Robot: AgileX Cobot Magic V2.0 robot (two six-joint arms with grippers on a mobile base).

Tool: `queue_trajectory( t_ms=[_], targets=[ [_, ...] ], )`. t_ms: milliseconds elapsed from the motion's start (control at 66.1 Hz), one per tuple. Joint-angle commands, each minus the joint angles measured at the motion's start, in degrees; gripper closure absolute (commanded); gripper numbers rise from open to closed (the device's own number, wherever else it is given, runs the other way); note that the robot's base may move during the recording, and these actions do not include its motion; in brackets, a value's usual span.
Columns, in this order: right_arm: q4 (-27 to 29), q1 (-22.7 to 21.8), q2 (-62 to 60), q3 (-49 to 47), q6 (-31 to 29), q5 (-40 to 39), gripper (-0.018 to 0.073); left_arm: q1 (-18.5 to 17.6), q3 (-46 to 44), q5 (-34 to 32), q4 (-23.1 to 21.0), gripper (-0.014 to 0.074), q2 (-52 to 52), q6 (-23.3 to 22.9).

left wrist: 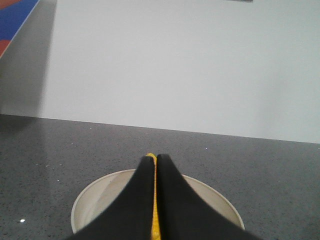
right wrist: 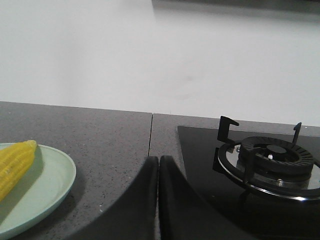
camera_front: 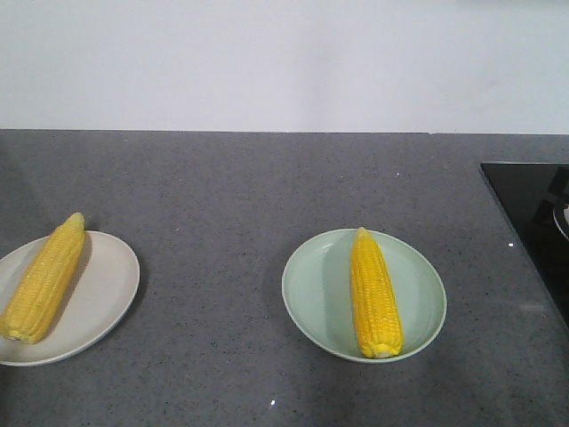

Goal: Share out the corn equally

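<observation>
Two corn cobs show. One corn cob [camera_front: 43, 277] lies slantwise on the beige plate [camera_front: 107, 285] at the left. The other corn cob [camera_front: 374, 292] lies lengthwise in the pale green plate [camera_front: 311, 285] right of centre. Neither gripper appears in the front view. In the left wrist view my left gripper [left wrist: 156, 157] is shut above the beige plate [left wrist: 95, 192], with a thin yellow strip of corn [left wrist: 155, 230] showing below, through the slit between the fingers. My right gripper [right wrist: 158, 158] is shut over the bare counter, to the right of the green plate [right wrist: 50, 185] and its corn [right wrist: 14, 162].
A black glass cooktop [camera_front: 533, 213] fills the counter's right end, with a gas burner and pan support [right wrist: 270, 160] close to the right gripper. A white wall runs behind the grey counter [camera_front: 222, 196]. A seam in the counter [right wrist: 151, 130] runs ahead of the right gripper.
</observation>
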Motion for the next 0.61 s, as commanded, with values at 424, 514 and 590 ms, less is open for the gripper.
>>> queue_trajectory(
  t_ms=[424,514,590],
  targets=[
    [-13.90,-0.27,-0.42,0.52,18.21,-4.07,0.0562,0.19,-0.93,-4.43,-0.48,0.0604,-1.00,-0.34],
    [-13.62,-0.27,-0.42,0.52,16.04,-4.07,0.0562,0.19,-0.93,-4.44,-0.48,0.0603,-1.00,-0.34],
    [-13.62,-0.27,-0.42,0.52,15.33,-4.17,0.0562,0.19,-0.93,-4.44,-0.48,0.0603,-1.00,-0.34]
  ],
)
